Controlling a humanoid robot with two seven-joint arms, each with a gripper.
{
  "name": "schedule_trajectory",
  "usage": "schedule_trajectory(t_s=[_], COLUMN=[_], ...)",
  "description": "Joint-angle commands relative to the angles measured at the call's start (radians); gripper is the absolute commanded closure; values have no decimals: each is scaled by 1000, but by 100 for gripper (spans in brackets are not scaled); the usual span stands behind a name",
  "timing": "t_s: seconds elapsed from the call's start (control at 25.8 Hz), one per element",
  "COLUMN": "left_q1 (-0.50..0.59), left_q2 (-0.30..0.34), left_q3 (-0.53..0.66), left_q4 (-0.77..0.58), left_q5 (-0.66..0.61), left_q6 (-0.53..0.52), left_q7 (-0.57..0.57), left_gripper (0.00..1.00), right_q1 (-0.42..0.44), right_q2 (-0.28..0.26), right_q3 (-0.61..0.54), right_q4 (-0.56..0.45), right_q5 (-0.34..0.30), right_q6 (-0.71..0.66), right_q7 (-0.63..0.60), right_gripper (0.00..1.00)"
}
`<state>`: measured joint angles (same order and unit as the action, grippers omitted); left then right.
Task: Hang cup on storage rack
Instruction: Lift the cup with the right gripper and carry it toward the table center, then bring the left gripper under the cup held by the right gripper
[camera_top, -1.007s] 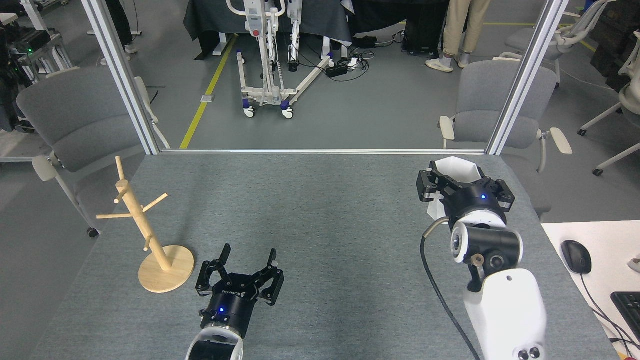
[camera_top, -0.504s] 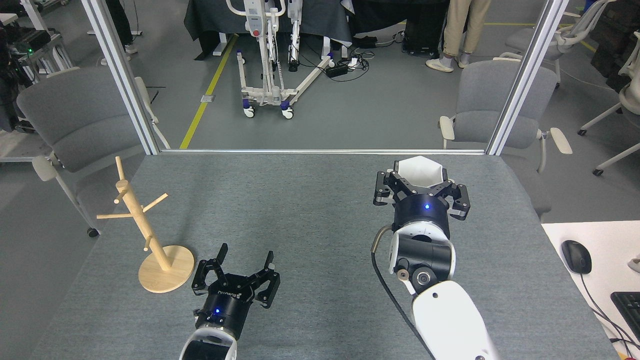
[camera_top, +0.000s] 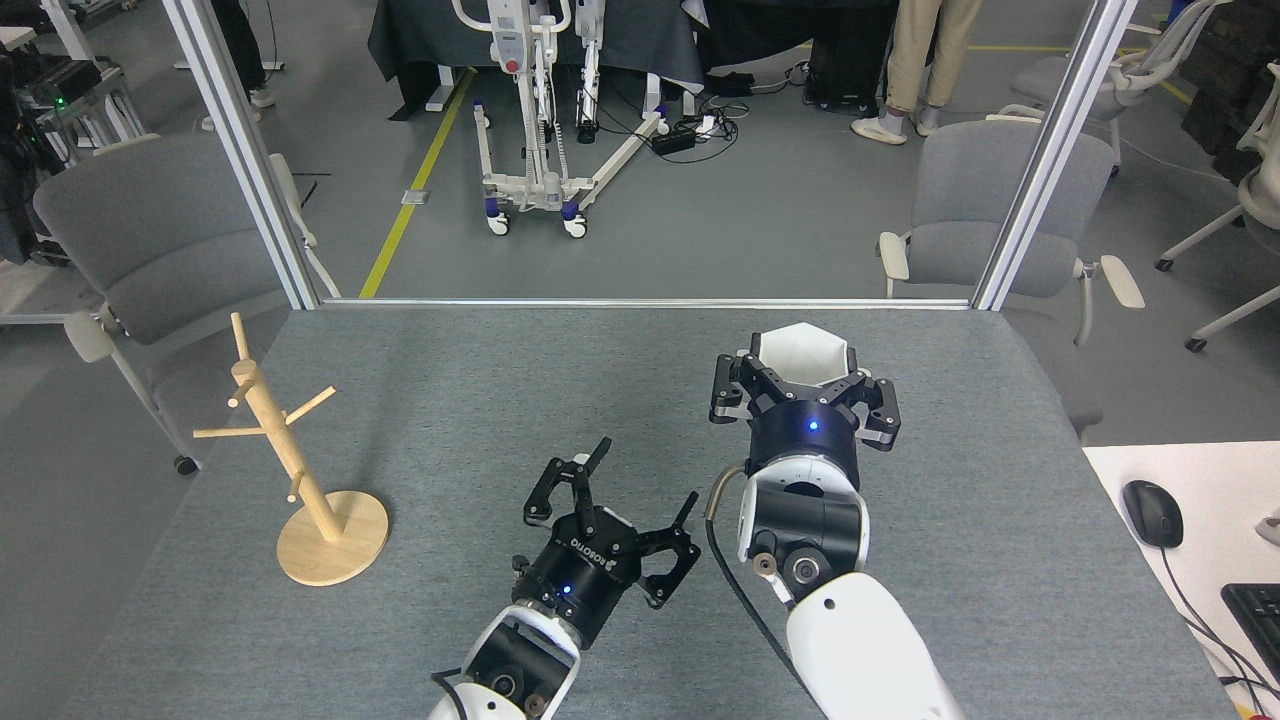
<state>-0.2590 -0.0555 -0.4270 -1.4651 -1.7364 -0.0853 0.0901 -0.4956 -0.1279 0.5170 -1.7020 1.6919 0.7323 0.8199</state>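
With its fingers closed around the cup, the right gripper holds it mouth-up, far right of the rack. Nearer the rack, the left gripper is spread wide and empty, probably ready for a handover.

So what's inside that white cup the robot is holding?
The white cup in the right gripper shows only bare white inner walls; nothing visible inside. Its bottom is hidden behind the gripper.
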Motion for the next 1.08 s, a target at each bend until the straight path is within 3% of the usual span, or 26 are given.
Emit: schedule_trajectory(t_s=[0.0, 0.15, 0.39, 0.62, 0.85, 1.05], left_q1=[-86, -124, -135, -151, -149, -146], left_q2=[-33, -75, -83, -84, -64, -63], left_q3=[-82, -115, -116, -102, 10, 54], left_q4=[14, 89, 169, 195, 206, 197], left_q5=[-5, -6, 1, 9, 12, 28], left_q6=[-36, -83, -154, -159, -171, -260], left_q7=[-10, -15, -15, -15, -15, -13], left_gripper=[1, 1, 1, 1, 1, 1], right_q1=[3, 9, 8, 8, 8, 8], right_q2=[10, 16, 17, 19, 24, 24], right_q3=[23, 46, 46, 47, 47, 47], right_q4=[10, 10, 10, 27, 41, 48], right_q5=[0, 0, 0, 0, -1, -3], right_q6=[1, 10, 12, 12, 10, 10], right_q7=[-5, -5, -5, -5, -5, -7], right_gripper=[100, 100, 100, 100, 100, 100])
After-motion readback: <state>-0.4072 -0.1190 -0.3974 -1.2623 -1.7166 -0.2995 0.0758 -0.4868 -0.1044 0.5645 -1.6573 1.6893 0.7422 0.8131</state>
